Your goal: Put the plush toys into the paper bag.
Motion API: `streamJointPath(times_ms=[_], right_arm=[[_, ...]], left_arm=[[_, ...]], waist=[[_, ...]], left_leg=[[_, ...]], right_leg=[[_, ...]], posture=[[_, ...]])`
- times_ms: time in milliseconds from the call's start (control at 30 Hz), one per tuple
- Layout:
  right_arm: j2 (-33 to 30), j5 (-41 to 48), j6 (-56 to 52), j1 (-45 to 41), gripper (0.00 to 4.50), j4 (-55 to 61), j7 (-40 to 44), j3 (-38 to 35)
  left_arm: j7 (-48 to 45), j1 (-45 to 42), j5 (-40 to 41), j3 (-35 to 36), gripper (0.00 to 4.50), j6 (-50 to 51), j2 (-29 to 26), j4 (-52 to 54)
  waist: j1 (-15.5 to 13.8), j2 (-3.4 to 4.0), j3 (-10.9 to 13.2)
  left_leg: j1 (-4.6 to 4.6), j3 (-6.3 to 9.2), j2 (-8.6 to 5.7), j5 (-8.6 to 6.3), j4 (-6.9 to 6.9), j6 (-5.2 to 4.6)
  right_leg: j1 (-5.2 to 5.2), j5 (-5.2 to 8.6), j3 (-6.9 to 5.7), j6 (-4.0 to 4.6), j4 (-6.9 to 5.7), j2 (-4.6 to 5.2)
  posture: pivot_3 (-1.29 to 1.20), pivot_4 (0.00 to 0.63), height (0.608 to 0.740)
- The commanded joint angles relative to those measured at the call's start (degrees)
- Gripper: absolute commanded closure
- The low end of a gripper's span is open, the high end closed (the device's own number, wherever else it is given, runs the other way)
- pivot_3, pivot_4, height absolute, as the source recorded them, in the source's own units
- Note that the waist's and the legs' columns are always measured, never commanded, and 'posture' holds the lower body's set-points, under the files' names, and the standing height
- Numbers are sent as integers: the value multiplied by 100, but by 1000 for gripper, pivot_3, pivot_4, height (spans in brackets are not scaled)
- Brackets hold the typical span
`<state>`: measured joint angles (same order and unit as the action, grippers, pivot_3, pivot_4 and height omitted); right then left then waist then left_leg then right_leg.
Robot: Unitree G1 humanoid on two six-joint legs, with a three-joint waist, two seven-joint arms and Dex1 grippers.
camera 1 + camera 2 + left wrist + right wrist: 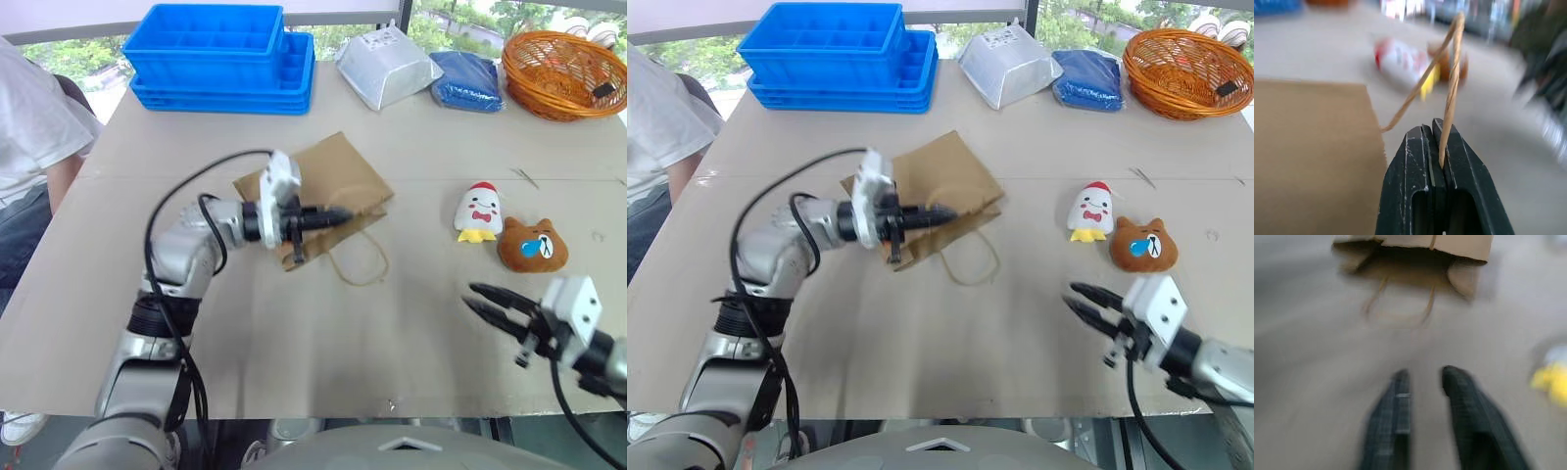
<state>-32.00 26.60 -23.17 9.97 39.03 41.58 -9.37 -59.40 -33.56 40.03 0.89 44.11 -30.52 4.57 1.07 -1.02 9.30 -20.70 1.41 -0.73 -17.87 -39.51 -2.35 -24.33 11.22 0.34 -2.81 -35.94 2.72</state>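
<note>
We are pinching one handle [1451,78] of the paper bag [333,181] in our left gripper [338,216]; our right gripper [482,299] hangs spread, empty. Both plush toys [509,230] are lying at three o'clock of the bag, unpacked.

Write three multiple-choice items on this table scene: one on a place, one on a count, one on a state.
1. Where does the chick lie?
A. In the orange basket
B. On the table, beside the bear
C. On the blue trays

2. How many plush toys are out on the table?
A. One
B. Two
C. Four

3. What is the left hand doing?
A. Open above the bear
B. Shut on the chick
C. Shut on the handle of the paper bag

Key: B, the chick lies next to the bear; B, chick and bear only; C, the cord runs between its closed fingers.
</note>
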Motion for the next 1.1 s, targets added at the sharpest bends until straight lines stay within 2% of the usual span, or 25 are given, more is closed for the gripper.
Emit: streamJointPath(times_ms=[33,167,267,433,633,900,1100], right_arm=[[178,-192,-585,-1320,4438,-310,-474,765],[337,-702,-913,-2873,4438,-1211,-377,1845],[434,-1164,-797,-3634,4438,-2093,-136,2551],[877,-1695,-145,-4292,4438,-3302,162,3245],[1318,-2771,1160,-4616,4438,-4976,413,4207],[1359,-3581,2393,-4535,4438,-6075,352,4409],[1238,-3687,2795,-4592,4438,-6395,306,4072]], left_arm=[[386,14,551,285,4500,506,157,436],[1023,-37,970,608,4500,905,447,543],[1372,-62,1212,804,4500,1087,557,669],[1712,44,1286,791,4500,1162,549,964],[2750,-40,1710,1205,4500,1270,1067,986],[4987,-221,3123,2389,4500,1293,1731,778],[6042,-116,4106,2678,4500,1134,1733,872]], waist=[[-1,17,-4],[-54,14,-2],[-56,14,-3],[-34,14,-2],[-29,11,-4],[-8,7,-8],[-37,2,-12]], left_leg=[[0,-2,-5,1,0,2],[-5,34,-9,19,11,33],[-36,40,-13,20,14,35],[-52,44,-27,20,20,36],[-48,43,-30,25,19,45],[-21,39,-33,32,20,58],[-6,41,-42,41,19,73]], right_leg=[[-1,-1,4,0,-2,2],[-2,0,-17,4,-10,-2],[-28,-2,-24,5,-10,5],[-40,-2,-34,4,-4,26],[-42,-3,-34,4,-8,30],[-37,-3,-21,4,-39,42],[-30,-3,-5,5,-60,41]], posture=[[0,150,740],[0,150,740],[0,150,740],[0,150,740],[0,150,740],[0,150,740],[0,150,740]])
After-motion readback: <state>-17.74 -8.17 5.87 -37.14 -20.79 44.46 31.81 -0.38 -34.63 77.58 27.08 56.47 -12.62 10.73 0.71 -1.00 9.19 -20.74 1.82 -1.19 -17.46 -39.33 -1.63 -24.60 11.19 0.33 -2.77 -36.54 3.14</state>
